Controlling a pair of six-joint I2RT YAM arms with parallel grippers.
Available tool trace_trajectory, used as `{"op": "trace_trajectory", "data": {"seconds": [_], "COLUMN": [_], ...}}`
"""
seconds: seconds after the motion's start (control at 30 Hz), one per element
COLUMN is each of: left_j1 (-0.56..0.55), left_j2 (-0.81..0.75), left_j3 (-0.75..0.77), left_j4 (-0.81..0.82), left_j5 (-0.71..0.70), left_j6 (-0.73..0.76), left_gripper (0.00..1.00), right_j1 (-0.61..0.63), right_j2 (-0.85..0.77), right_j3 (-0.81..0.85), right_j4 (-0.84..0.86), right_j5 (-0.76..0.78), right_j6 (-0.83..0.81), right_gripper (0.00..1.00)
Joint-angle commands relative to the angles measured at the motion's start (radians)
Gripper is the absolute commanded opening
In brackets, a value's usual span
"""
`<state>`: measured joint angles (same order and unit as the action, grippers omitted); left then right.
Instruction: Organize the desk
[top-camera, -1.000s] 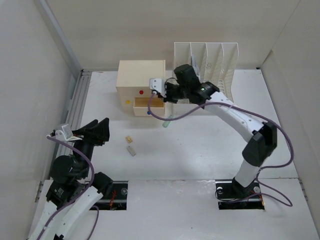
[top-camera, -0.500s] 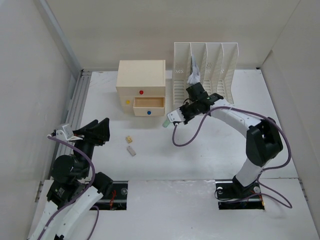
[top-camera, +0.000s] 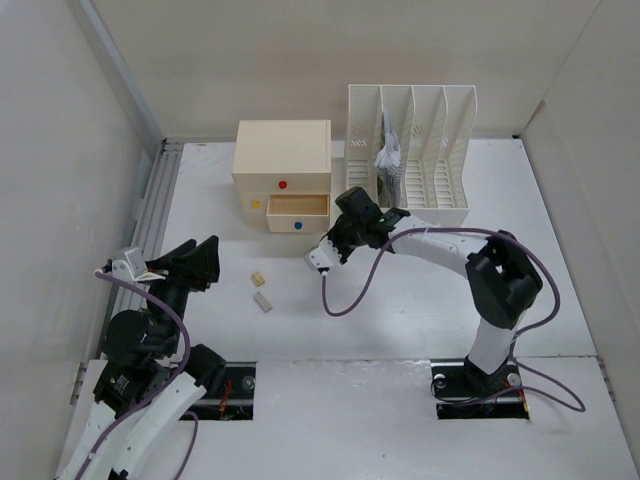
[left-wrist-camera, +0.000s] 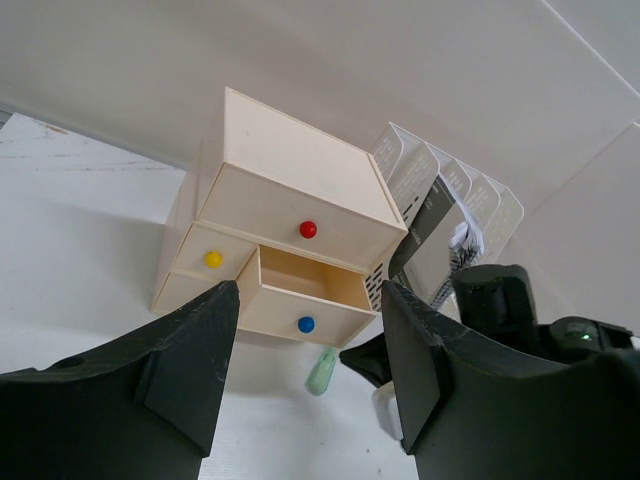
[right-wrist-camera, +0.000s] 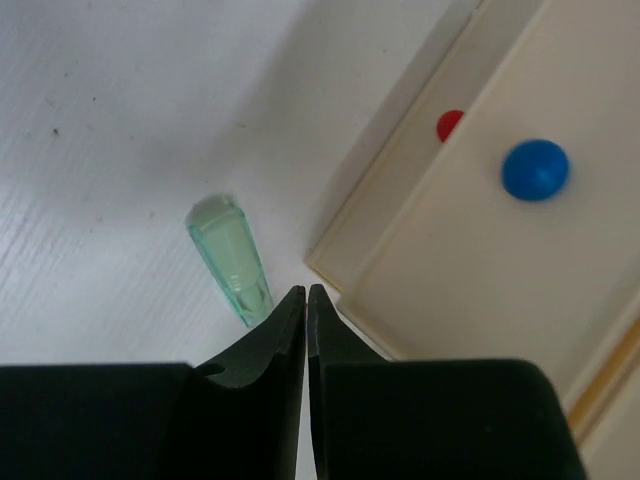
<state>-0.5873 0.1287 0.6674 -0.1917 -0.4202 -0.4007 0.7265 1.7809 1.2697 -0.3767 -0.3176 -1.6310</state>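
Note:
The white desk (top-camera: 400, 310) holds a cream drawer box (top-camera: 282, 160) with its lower right drawer (top-camera: 298, 208), the one with the blue knob, pulled open. A pale green tapered cap (right-wrist-camera: 230, 260) lies on the desk just in front of that drawer; it also shows in the left wrist view (left-wrist-camera: 322, 372). In the top view my right arm hides it. My right gripper (right-wrist-camera: 307, 292) is shut and empty. Its tips are low, between the cap and the drawer's corner (top-camera: 336, 232). My left gripper (left-wrist-camera: 310, 400) is open and empty, held up at the near left (top-camera: 185, 265).
A white slotted file rack (top-camera: 425, 150) holding papers (top-camera: 388, 155) stands right of the drawer box. A small tan piece (top-camera: 258, 277) and a small grey block (top-camera: 263, 300) lie left of centre. A grooved metal rail (top-camera: 152, 215) runs along the left edge.
My right gripper has left the open drawer and come down towards the desk beside the green cap. The left arm has not moved.

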Motion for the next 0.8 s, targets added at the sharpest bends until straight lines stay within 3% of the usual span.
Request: {"op": "trace_trajectory", "data": {"seconds": [0.0, 0.1, 0.47, 0.77], "left_j1": [0.004, 0.004, 0.004, 0.004], "left_j2": [0.008, 0.008, -0.001, -0.001], "left_j3": [-0.002, -0.002, -0.002, -0.002], "left_j4": [0.037, 0.037, 0.037, 0.037], "left_j5": [-0.002, -0.002, -0.011, -0.011], "left_j6": [0.008, 0.008, 0.008, 0.008], "left_gripper": [0.56, 0.56, 0.56, 0.56], "right_j1": [0.03, 0.039, 0.039, 0.03], "right_j2": [0.041, 0.084, 0.173, 0.227], "right_j3": [-0.01, 0.028, 0.079, 0.109], "right_j4": [0.114, 0.124, 0.191, 0.2], "right_j5": [0.116, 0.17, 0.301, 0.31], "right_j6": [0.026, 0.083, 0.149, 0.149], "right_gripper": [0.08, 0.0, 0.0, 0.0]}}
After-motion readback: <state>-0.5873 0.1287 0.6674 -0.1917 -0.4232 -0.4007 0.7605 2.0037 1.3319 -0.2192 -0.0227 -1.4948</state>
